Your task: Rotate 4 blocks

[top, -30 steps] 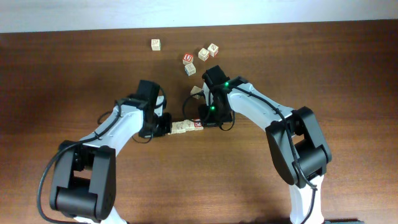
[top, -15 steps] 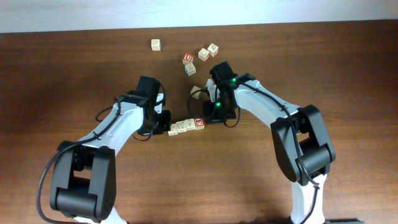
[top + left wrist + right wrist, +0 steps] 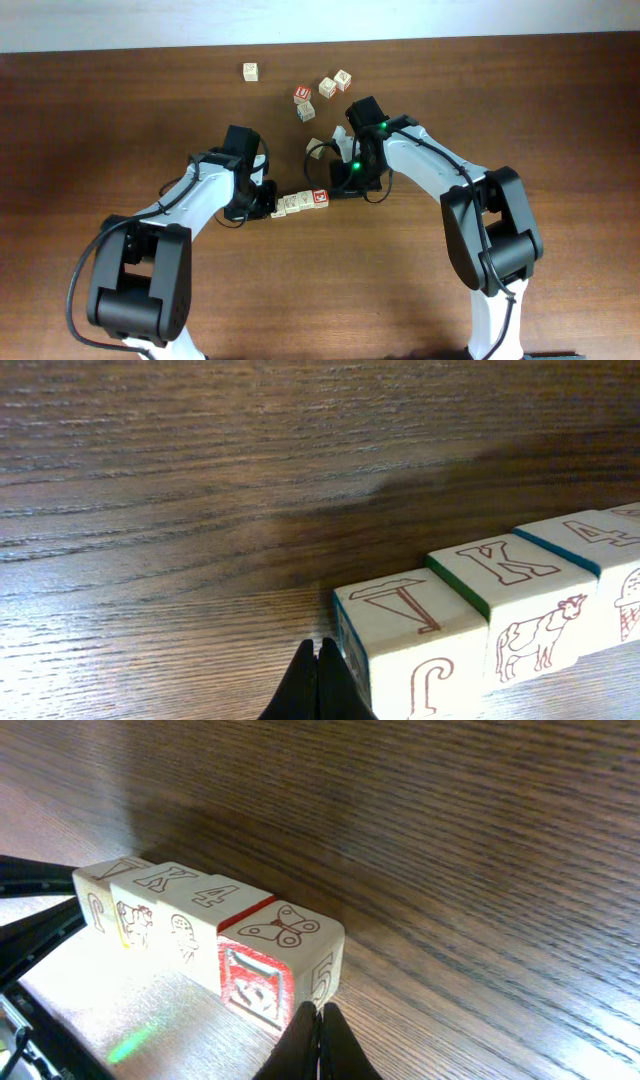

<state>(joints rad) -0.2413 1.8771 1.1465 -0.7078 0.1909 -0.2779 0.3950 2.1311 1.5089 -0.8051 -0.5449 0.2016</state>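
The row of four blocks (image 3: 298, 203) has not visibly swung since a second ago — it lies between the left gripper (image 3: 318, 682) and right gripper (image 3: 320, 1042), both pinched shut and empty, tips at opposite ends — so no turn shows over that second.

Ten wooden alphabet cubes show on the bench (image 3: 100, 120). Four stand touching in one row (image 3: 298, 202) at mid-bench, their tops a J, a cow, an ice cream and a red face. Five loose cubes (image 3: 327, 87) lie toward the far edge, one of them a red-topped cube (image 3: 303, 94). One half-hidden cube (image 3: 316, 146) sits beside the right arm (image 3: 420, 165). There are two arms, counting the left arm (image 3: 200, 195), and two tools: left tool (image 3: 318, 660), right tool (image 3: 320, 1020).
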